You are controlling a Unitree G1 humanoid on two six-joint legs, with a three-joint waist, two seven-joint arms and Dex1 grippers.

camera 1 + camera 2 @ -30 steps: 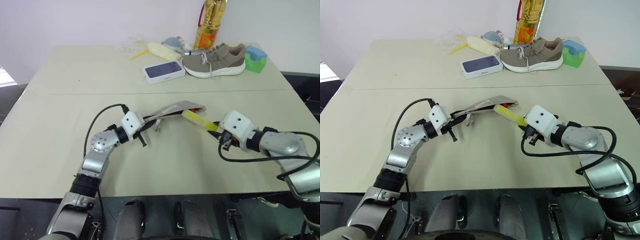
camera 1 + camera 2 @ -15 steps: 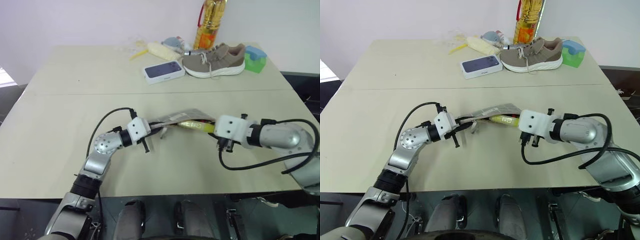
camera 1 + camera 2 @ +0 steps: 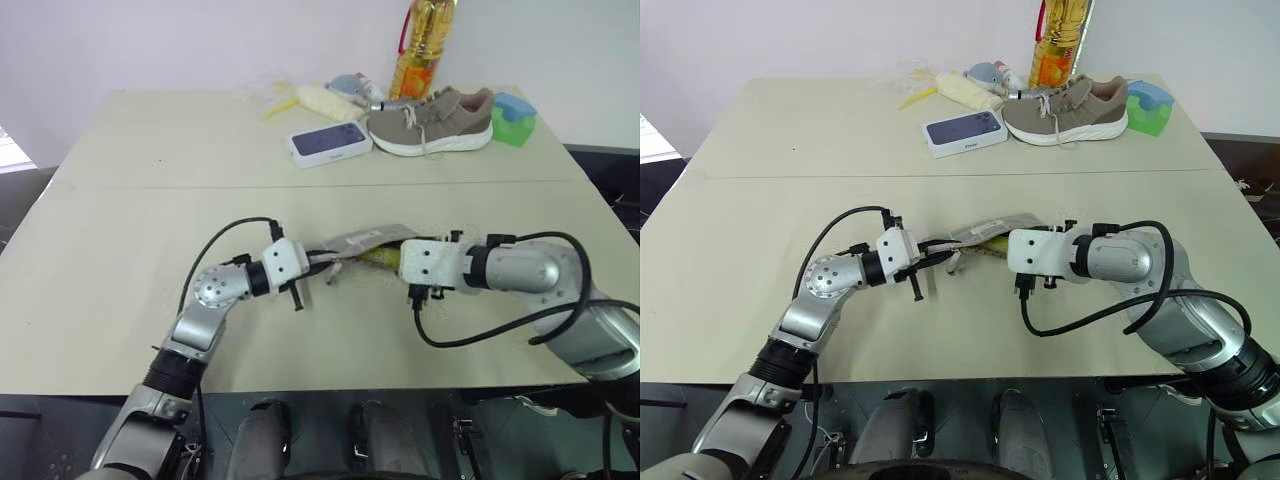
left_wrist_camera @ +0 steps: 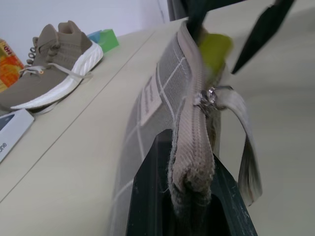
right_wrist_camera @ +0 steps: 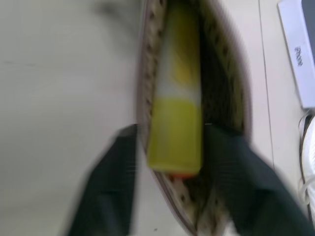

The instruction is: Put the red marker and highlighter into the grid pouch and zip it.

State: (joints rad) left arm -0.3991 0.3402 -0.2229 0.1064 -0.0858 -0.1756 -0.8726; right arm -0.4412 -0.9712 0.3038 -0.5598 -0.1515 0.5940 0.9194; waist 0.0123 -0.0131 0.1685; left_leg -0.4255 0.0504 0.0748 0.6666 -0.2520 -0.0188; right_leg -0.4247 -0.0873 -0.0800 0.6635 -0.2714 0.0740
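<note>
Left gripper (image 3: 318,268): pressed together on the zipper end of the grid pouch (image 3: 362,240), just left of centre in the left eye view. It is probably holding that corner so the mouth stays gaping and the pouch is held up off the table (image 3: 150,210).
Grid pouch: held up in the middle of the frame between the two arms, tipped edgewise with the opening facing the right gripper (image 5: 170,187). The left wrist view is showing its zipper pull (image 4: 209,94) and pull loop (image 4: 243,132) hanging free, so it is not yet zipped.
Right gripper: its fingers (image 5: 106,189) are standing spread on either side of the highlighter (image 5: 175,108), with a gap showing on both sides. I judge it is letting go rather than pinching.
Highlighter: sitting mostly inside the pouch mouth, its near end poking out at the opening. In the left eye view it is showing as a yellow sliver just right of centre.
Red marker: not making itself out anywhere; it may be lying inside the pouch, under the fabric, but that is a guess.
Hard to read: the right wrist view is smeared, so whether a finger is brushing the pouch edge is unclear. A small orange patch at the highlighter's near end is too blurred to name.
Background: a shoe (image 3: 430,120), a phone box (image 3: 328,141) and a bottle (image 3: 419,45) are sitting at the upper middle, close together.
</note>
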